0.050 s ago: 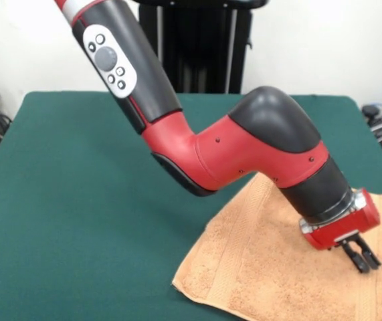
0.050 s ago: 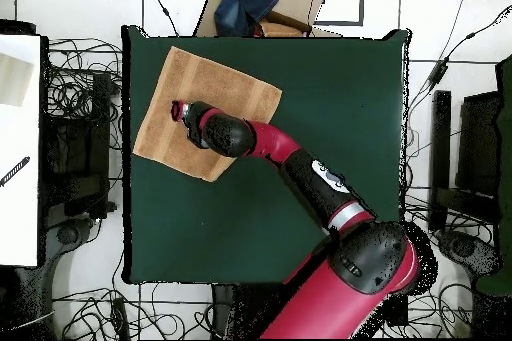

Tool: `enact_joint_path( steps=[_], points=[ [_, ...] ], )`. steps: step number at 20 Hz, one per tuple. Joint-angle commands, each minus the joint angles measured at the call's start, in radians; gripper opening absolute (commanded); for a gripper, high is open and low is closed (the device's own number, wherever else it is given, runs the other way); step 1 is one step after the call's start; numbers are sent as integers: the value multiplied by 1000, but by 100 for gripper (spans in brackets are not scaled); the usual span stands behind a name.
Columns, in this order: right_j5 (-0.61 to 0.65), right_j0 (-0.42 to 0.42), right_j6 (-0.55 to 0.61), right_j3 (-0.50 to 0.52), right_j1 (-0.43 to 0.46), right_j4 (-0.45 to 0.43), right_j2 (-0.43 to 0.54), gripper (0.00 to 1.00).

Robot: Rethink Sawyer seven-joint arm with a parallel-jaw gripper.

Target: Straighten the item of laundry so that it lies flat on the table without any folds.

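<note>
Peach-orange terry, the towel (image 1: 291,267) lies spread under our gripper (image 1: 363,257), whose black fingers sit close together just above the cloth, clasping nothing. Only from overhead do we see the whole towel (image 2: 205,112), skewed near one table (image 2: 330,157) corner. Broad green felt stays open beside it.
</note>
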Motion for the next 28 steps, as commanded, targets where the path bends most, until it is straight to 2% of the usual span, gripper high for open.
enact_joint_path(
  steps=[1, 5, 21, 25, 28],
  points=[
    [103, 42, 172, 84, -113, 51, -162, 0],
    [134, 27, 155, 120, -166, 85, -168, 0],
    [178, 6, 109, 164, -246, 132, -195, 0],
    [165, 24, 123, 158, -260, 141, -217, 0],
    [155, 75, 142, 131, -297, 123, -279, 0]
  ],
)
